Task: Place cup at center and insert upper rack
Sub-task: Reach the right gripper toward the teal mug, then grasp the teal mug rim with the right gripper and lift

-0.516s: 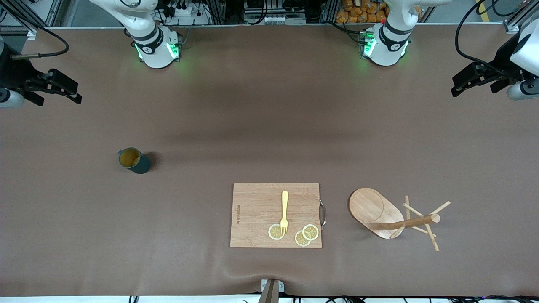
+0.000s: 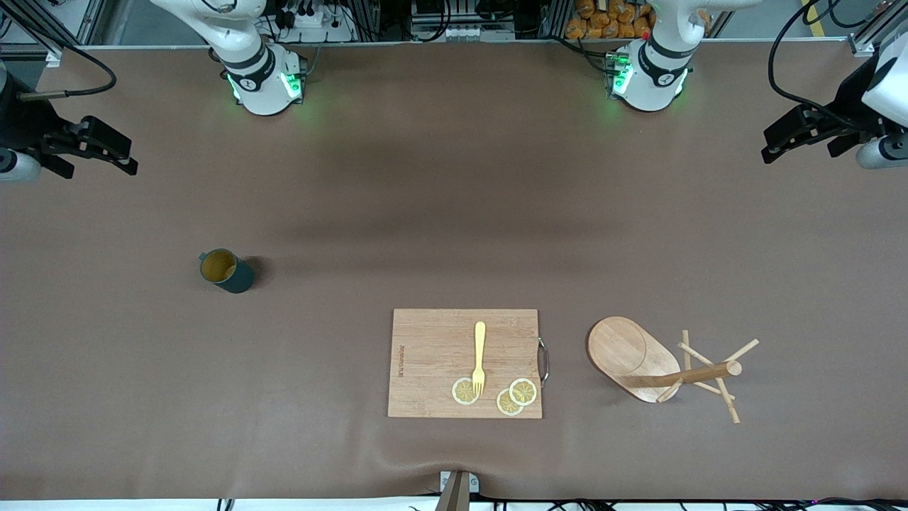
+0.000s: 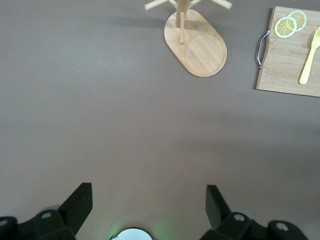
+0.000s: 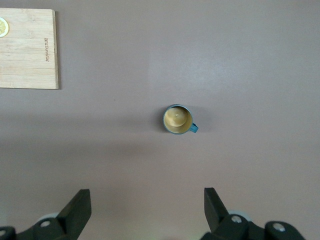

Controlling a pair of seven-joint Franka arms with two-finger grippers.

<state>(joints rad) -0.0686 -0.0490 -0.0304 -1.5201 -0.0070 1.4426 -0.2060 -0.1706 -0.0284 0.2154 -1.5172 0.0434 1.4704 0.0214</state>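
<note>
The dark teal cup [image 2: 225, 270] stands upright on the brown table toward the right arm's end; it also shows in the right wrist view [image 4: 177, 120], tan inside, handle to one side. The wooden upper rack [image 2: 633, 357] stands upright on its base toward the left arm's end, beside the cutting board; its oval base shows in the left wrist view [image 3: 197, 47]. My right gripper [image 2: 126, 157] hangs open and empty over the table's right-arm end, its own view [image 4: 147, 202] showing it well apart from the cup. My left gripper [image 2: 770, 145] hangs open and empty over the left-arm end [image 3: 149, 200].
A rectangular wooden cutting board [image 2: 433, 355] with a metal handle lies near the front camera, between the cup and the rack. On it lie a yellow fork [image 2: 479, 355] and three lemon slices [image 2: 523, 391]. The arm bases [image 2: 266, 81] stand along the table's edge.
The left gripper has shifted very slightly. The cup, the rack and the right gripper have not moved.
</note>
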